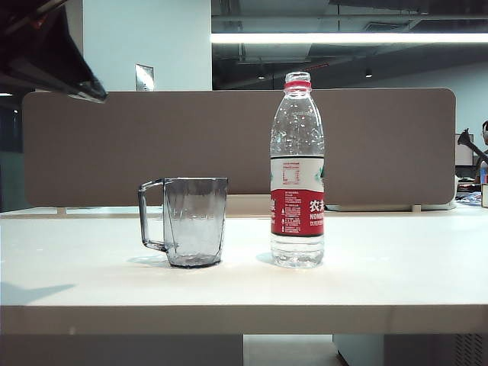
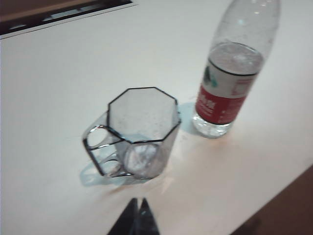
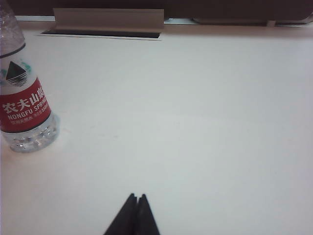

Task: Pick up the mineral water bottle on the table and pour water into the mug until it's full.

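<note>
**On the white table: bottle and mug upright, both grippers empty**

On the table [image 1: 381, 282], the mineral water bottle [image 1: 297, 171] stands upright with its cap off, just beside the mug [image 1: 192, 221], which sits to its left in the exterior view; the two are near but not touching. The mug's squared handle points away from the bottle. A taupe divider panel [image 1: 114, 145] runs behind them.

Exterior view only: the bottle's full height, red neck ring and open mouth. A dark piece of arm hardware [image 1: 53, 53] juts in at the upper left corner; only the left gripper's fingertips show here.

Left wrist view only: the mug's octagonal rim from above (interior looks empty, with droplets on the wall). The left gripper [image 2: 137, 215] hovers over the table's front side, its fingertips pressed together with nothing between them; the mug [image 2: 139, 134] is just ahead of it, the bottle [image 2: 230, 83] further off to one side.

Right wrist view only: the label's full "NONGFU SPRING" text. The right gripper [image 3: 134, 213] is closed and empty; the bottle [image 3: 22, 103] stands well apart from it. Mug not seen here.
</note>
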Controlling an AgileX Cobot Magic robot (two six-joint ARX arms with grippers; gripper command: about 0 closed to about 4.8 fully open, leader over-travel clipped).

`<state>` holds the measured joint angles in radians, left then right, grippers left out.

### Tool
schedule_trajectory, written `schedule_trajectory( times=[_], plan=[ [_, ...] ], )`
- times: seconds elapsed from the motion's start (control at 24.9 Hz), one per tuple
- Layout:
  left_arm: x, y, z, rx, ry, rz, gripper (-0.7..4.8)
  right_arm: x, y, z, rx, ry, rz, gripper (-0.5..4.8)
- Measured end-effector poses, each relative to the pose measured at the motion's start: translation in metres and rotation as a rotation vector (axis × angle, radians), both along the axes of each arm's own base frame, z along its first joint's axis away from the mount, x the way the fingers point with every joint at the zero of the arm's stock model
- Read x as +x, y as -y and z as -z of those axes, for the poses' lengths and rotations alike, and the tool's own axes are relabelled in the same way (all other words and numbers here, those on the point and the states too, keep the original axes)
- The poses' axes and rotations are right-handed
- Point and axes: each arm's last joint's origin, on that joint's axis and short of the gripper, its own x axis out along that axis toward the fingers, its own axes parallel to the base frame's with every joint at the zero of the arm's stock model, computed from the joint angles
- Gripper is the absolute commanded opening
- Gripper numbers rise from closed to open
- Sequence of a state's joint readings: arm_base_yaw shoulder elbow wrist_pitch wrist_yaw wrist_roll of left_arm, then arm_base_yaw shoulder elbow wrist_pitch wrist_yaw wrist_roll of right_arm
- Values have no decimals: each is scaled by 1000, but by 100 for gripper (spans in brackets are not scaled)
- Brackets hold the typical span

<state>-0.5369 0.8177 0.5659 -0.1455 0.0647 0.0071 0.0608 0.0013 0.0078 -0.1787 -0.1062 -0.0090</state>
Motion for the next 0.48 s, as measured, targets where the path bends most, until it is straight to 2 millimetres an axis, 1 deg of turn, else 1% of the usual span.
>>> schedule_trajectory(
  times=[0.04, 0.12, 0.2, 0.24, 0.28, 0.48],
  plan=[
    [-1, 2, 0, 0, 0, 13, -5, 0, 0, 0, 0, 0, 0, -5],
    [-3, 4, -3, 32, 17, -48, -5, 0, 0, 0, 0, 0, 0, -5],
    [-3, 2, -15, 53, 54, -139, -5, 0, 0, 0, 0, 0, 0, -5],
    [-6, 3, -28, 55, 60, -140, -5, 0, 0, 0, 0, 0, 0, -5],
    [-9, 4, -36, 57, 57, -120, -5, 0, 0, 0, 0, 0, 0, -5],
    [-24, 8, -61, 84, 40, -33, -5, 0, 0, 0, 0, 0, 0, -5]
  ],
)
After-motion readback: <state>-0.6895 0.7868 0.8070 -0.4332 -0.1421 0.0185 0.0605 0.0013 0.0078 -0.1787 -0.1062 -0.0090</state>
